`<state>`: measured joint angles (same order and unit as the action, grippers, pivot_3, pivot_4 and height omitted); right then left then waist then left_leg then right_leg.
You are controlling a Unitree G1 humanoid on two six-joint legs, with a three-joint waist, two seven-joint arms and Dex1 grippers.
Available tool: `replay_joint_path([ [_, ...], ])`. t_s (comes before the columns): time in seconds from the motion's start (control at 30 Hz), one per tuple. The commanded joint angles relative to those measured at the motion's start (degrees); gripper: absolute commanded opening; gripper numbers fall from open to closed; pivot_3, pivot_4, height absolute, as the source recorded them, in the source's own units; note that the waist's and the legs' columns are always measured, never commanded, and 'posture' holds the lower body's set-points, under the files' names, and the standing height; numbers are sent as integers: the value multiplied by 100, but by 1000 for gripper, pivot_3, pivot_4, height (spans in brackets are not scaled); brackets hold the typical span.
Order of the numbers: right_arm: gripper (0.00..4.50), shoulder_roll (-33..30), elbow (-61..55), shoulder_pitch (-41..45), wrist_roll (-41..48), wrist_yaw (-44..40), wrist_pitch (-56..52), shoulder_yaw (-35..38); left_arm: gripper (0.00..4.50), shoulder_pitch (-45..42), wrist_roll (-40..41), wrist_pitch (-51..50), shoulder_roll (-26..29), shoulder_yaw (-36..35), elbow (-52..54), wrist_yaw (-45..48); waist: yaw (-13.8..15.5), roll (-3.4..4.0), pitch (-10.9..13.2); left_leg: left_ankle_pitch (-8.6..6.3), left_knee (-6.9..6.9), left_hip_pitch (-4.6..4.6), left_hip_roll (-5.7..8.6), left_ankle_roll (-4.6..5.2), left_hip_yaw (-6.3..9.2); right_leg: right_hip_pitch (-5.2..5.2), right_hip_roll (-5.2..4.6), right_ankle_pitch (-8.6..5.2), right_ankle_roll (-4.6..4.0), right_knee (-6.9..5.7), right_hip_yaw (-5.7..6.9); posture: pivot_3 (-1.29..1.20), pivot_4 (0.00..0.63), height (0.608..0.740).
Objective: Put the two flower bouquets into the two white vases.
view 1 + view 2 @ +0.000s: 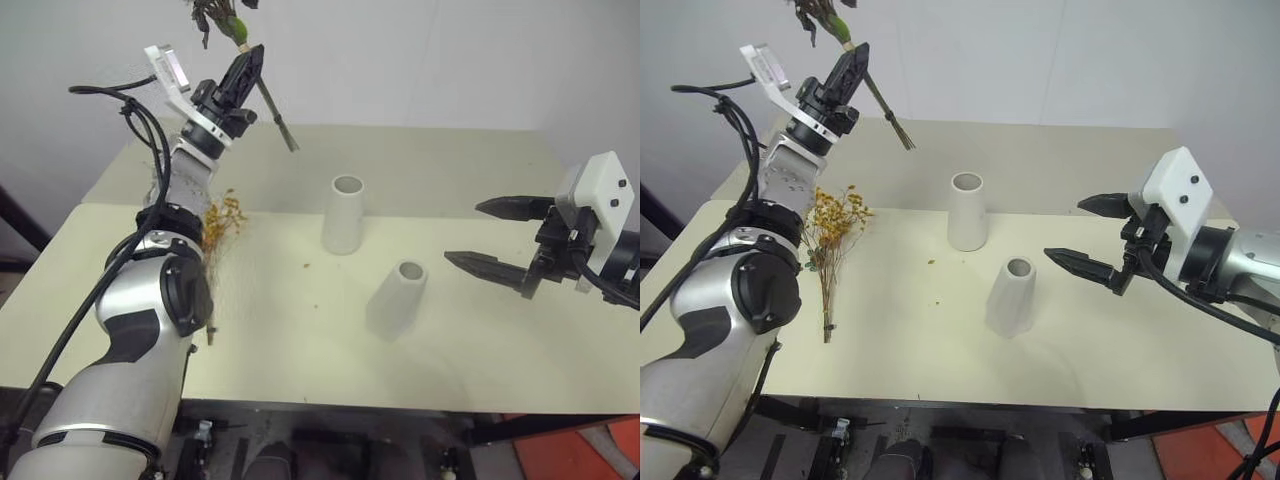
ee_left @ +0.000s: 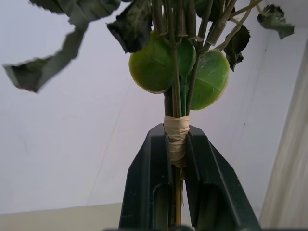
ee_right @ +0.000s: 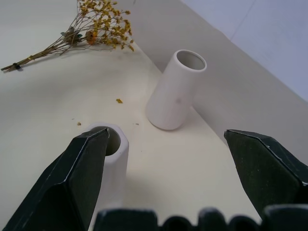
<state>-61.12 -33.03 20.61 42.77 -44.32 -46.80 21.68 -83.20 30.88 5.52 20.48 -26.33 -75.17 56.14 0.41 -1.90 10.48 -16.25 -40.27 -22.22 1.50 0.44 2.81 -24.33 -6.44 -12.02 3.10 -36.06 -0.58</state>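
Two vases stand upright on the cream table [image 1: 1120, 370]: the far vase [image 1: 966, 211] near the centre, the near vase [image 1: 1012, 297] just toward five o'clock from it. At three o'clock the right gripper [image 1: 1087, 234] hovers above the table beside the near vase, jaws spread wide and holding nothing. At eleven o'clock the left gripper [image 1: 244, 72] is raised high, jaws clenched on the taped stems of the leafy bouquet [image 2: 176, 62], stem ends slanting down toward the table. At nine o'clock the yellow bouquet [image 1: 832, 240] lies flat, blossoms toward twelve.
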Motion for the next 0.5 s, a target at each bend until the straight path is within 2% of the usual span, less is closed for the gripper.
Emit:
replay_joint_path([
  [0.03, 4500, -72, -245, -46, 79, 171, -104, 349, 121, -213, -88, 484, -128, -190, 17, -214, 2, 0, 0, 0, 0, 0, -1, 0, 0, 0, 0, 0, 0, 0, 0, 0, 150, 740],
  [0.5, 4500, -80, -744, -332, 370, 592, -480, 715, 121, -200, -260, 556, -766, -597, -124, -426, -1, 0, 0, 0, -2, 0, -1, 0, 0, 1, 1, 0, 1, 0, 0, 0, 150, 740],
])
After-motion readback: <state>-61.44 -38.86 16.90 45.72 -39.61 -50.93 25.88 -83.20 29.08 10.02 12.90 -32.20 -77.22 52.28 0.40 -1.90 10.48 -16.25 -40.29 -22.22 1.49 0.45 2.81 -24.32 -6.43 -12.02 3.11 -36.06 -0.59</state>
